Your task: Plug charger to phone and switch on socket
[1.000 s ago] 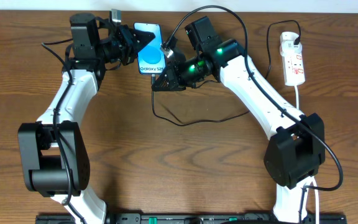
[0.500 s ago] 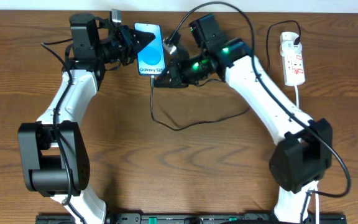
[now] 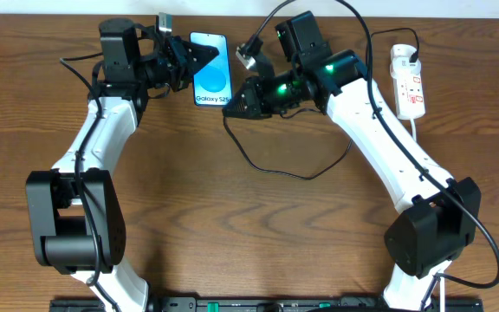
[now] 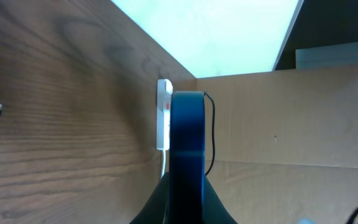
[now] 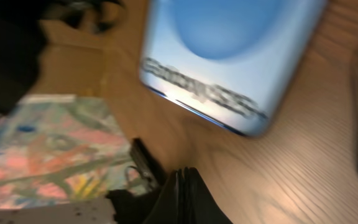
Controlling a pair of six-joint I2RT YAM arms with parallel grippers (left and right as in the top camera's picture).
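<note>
Overhead caught the left gripper [image 3: 199,57] clamped on the phone [image 3: 213,82] by its side edge, screen up, near the far side of the table [image 3: 232,243]; the right gripper [image 3: 231,104] was closed on the end of the charger [image 3: 293,173], just beside the phone's bottom corner; the cable looped loose across the wood; the socket [image 3: 409,85] lay well apart

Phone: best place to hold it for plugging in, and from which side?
Left long edge, upper half, from the left, fingers on face and back. The phone is a thin slab, screen up; the left gripper pinches it so. That likely leaves the short edge by the Galaxy S25 text free for the right gripper with the charger.
</note>
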